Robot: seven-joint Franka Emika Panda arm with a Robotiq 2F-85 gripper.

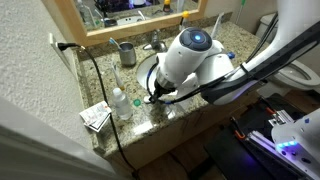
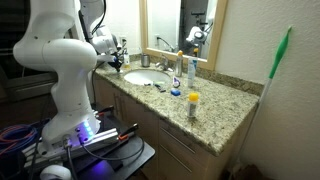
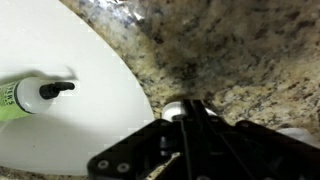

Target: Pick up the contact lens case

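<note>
Black gripper (image 3: 190, 108) low over granite counter (image 3: 240, 50) beside sink (image 3: 70, 140).
Arm (image 1: 195, 55) bends steeply down; jaws nearly together at the contact lens case (image 3: 173, 110), grip impossible to confirm.

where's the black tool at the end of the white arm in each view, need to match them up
Exterior view: the black tool is just left of centre, under the white arm, low over the speckled granite countertop.
Exterior view: the tool is upper left, beside the white arm.
Wrist view: the tool is bottom centre, blurred.
Shared landmark: the speckled granite countertop.
</note>
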